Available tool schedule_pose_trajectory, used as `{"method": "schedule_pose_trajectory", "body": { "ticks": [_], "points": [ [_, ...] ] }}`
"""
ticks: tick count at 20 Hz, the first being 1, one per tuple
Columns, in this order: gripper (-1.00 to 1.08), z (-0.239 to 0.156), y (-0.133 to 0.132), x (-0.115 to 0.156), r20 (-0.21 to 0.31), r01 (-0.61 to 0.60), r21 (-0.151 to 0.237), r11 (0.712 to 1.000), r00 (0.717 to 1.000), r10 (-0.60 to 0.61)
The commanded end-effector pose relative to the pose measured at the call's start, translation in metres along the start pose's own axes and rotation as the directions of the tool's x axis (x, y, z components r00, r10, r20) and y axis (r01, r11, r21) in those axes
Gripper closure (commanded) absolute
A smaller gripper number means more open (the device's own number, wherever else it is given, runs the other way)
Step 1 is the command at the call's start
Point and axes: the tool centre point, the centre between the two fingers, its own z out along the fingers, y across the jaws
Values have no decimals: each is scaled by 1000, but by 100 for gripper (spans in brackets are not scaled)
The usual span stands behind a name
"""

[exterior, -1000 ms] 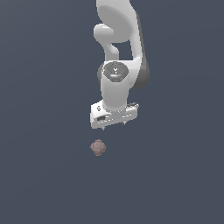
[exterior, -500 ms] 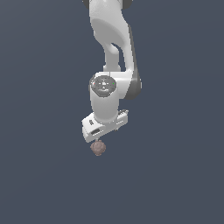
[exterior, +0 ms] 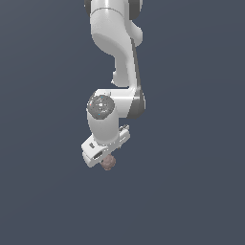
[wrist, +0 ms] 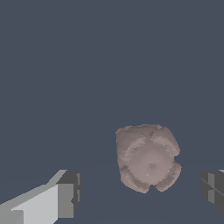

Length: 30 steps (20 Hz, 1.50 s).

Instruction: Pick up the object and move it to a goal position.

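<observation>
The object (wrist: 147,158) is a small bumpy brownish-pink ball lying on the dark grey floor. In the exterior view the object (exterior: 108,163) peeks out just under the white hand, partly covered by it. My gripper (exterior: 106,161) hangs right over it, tilted. In the wrist view my gripper (wrist: 142,194) is open, its fingers (wrist: 65,197) wide apart on either side of the ball, and nothing is held between them. The ball lies closer to one finger than the other. I cannot tell whether the fingertips reach down to its level.
The flat dark grey floor (exterior: 191,191) stretches all around with nothing else on it. The white arm (exterior: 117,52) rises steeply above the hand.
The arm has swung towards the exterior view's left and come down. The hand, a gap above the ball before, now sits over it and covers part of it. The ball has not moved.
</observation>
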Motion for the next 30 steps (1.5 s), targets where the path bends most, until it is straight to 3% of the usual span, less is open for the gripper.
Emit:
{"method": "schedule_pose_trajectory", "body": {
  "ticks": [1, 14, 24, 30],
  "points": [
    [-92, 4, 7, -1, -2, 36, -1, 999, 999, -36],
    [-92, 13, 17, -3, -5, 88, -1, 996, 996, -88],
    [-92, 58, 17, -4, -5, 92, -1, 996, 996, -92],
    [-92, 62, 18, -3, -5, 92, -1, 996, 996, -92]
  ]
}}
